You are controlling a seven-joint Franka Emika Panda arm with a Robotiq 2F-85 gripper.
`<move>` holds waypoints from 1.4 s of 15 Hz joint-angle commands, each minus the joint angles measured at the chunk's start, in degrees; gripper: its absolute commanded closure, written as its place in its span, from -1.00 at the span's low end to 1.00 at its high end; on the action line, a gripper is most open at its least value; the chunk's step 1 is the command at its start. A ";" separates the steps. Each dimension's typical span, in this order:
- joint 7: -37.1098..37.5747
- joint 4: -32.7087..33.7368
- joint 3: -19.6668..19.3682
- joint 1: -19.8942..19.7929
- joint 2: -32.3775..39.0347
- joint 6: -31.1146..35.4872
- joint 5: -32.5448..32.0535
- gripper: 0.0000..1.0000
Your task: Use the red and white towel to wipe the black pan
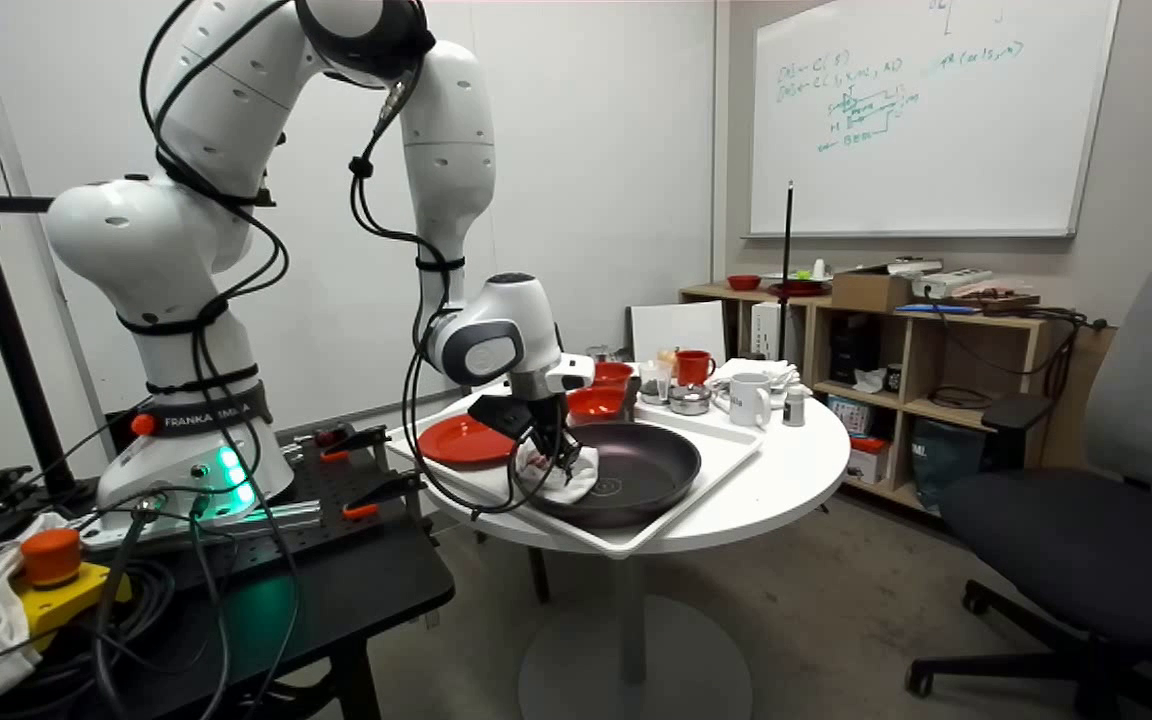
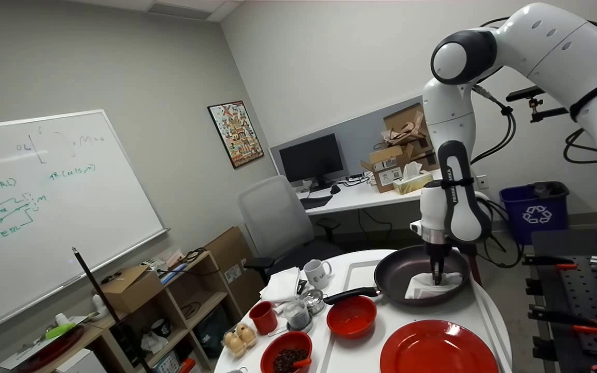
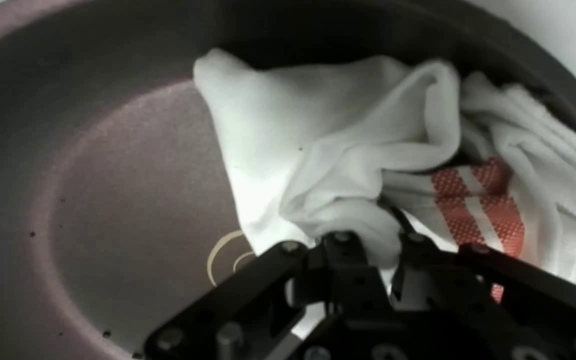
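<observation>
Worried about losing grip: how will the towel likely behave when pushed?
Likely floppy: the towel lies in soft folds, so could bunch. Edges may trail, since the gripper pinches only part. It may slide readily over the smooth-looking black pan.

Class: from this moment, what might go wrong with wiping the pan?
The pincer grips only a bunched part of the towel, which might slip loose. Dark specks lie in the black pan clear of the towel and could be missed. A hard push may swing the pan's handle into the red bowl beside it.
</observation>
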 commanded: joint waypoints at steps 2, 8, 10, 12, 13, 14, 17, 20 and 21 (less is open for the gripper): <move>-2.68 -0.55 1.80 -1.58 -1.60 -10.07 2.07 0.93; -0.19 4.98 1.16 -2.10 0.06 -5.94 9.52 0.93; 0.86 7.58 0.84 -2.86 1.36 -2.27 11.68 0.93; 2.22 9.97 0.70 -3.95 2.51 1.00 12.51 0.93; 3.14 10.87 0.55 -4.44 3.09 3.03 12.65 0.93; 4.01 11.68 0.36 -4.86 3.59 4.84 12.61 0.93; 6.45 13.09 -0.45 -5.55 4.71 9.91 11.54 0.93; 7.32 16.51 -0.48 -5.70 3.90 6.57 10.93 0.93; 7.11 16.99 -0.74 -5.30 3.97 6.39 10.93 0.93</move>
